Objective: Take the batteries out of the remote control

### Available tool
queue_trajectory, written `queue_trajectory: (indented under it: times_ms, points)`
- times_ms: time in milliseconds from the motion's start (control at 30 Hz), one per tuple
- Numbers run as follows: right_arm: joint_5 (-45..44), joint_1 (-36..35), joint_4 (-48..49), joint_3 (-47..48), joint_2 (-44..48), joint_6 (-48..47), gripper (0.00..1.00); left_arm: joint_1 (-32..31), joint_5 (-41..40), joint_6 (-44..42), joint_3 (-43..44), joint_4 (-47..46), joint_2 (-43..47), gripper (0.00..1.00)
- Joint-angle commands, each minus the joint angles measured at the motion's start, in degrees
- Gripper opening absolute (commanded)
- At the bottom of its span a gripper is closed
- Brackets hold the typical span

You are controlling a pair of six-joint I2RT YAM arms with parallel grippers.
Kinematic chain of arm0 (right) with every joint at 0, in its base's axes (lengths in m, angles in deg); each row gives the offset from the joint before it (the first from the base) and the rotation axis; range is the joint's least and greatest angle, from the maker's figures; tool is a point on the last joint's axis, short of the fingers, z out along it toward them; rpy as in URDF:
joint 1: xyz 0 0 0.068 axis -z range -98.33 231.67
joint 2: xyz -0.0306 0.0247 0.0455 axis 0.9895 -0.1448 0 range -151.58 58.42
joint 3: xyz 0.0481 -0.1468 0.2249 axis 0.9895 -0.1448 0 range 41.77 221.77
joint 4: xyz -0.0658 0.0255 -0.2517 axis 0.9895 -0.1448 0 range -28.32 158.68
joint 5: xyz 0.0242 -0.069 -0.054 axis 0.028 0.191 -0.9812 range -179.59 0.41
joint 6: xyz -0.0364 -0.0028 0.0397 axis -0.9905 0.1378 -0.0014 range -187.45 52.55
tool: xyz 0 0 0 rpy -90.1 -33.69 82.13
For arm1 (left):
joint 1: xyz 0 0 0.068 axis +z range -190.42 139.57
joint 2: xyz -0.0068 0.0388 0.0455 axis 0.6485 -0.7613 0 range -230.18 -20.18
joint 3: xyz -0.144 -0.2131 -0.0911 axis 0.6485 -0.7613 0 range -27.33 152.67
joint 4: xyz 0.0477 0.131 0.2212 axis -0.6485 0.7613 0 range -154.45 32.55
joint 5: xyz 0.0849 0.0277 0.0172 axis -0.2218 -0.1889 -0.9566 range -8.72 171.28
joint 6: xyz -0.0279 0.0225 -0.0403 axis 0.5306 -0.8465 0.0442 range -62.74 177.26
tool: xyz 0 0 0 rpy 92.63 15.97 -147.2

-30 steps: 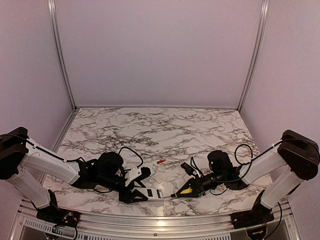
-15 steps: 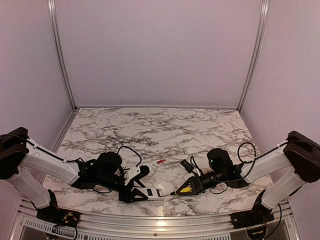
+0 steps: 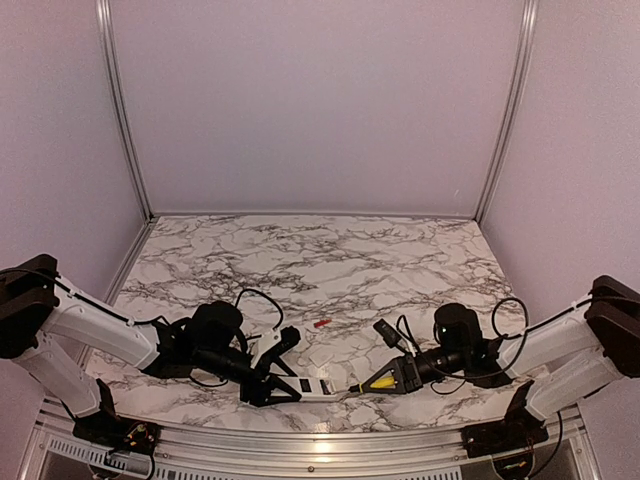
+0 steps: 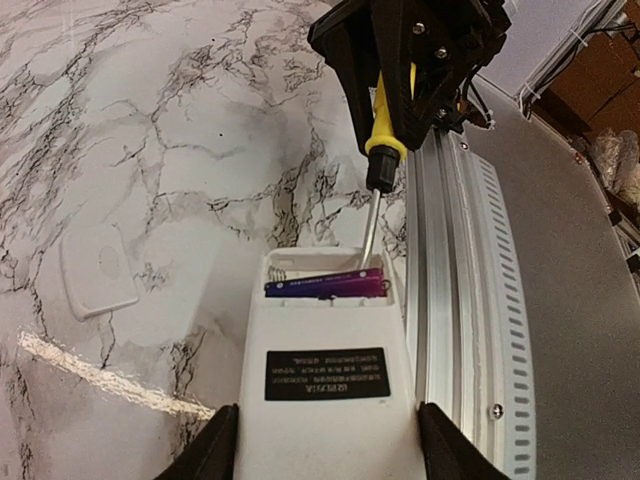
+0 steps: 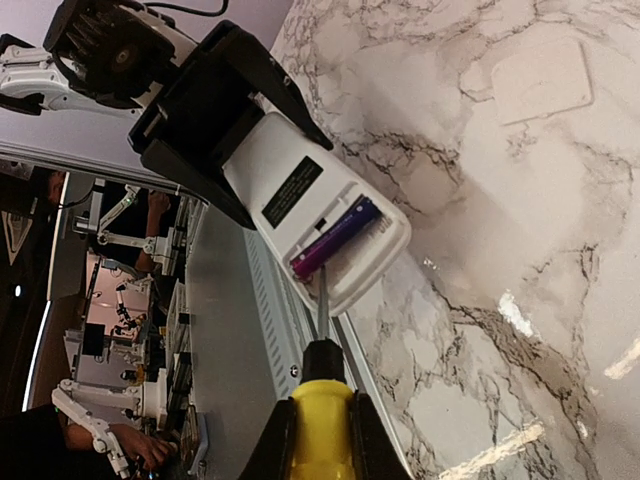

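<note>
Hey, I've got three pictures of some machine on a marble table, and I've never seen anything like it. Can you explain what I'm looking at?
These are two robot arms bolted at the near edge of a marble table. The wide picture is taken from above and behind them. The other two come from a small camera on each arm's wrist. The left gripper holds a white remote with its back up and its battery bay open. The right gripper holds a yellow-handled screwdriver. Its tip is poked into the bay beside a purple battery that sits inside. On the table lie a red battery and the small white cover.
</note>
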Motion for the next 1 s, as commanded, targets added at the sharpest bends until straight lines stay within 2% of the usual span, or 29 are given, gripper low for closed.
queue_trajectory:
  times_ms: [0, 267, 533, 967]
  points:
    - [-1.14, -0.48, 3.90, 0.42, 1.29, -0.98, 0.00, -0.42, 2.60, 0.77, 0.86, -3.91, -1.35, 0.00]
    - [-3.00, -0.48, 0.75, 0.18, 3.64, -2.28, 0.00, -0.42, 4.58, 0.42, 3.12, -1.74, -3.21, 0.00]
    - [-10.84, -0.50, -11.93, 3.80, 9.52, -7.82, 0.00, -0.42, 5.74, -0.28, 4.59, 2.27, -3.28, 0.00]
    - [-10.49, -0.44, -10.22, 4.18, 6.88, -8.32, 0.00, -0.42, 7.22, 0.41, 4.59, 2.29, -3.78, 0.00]
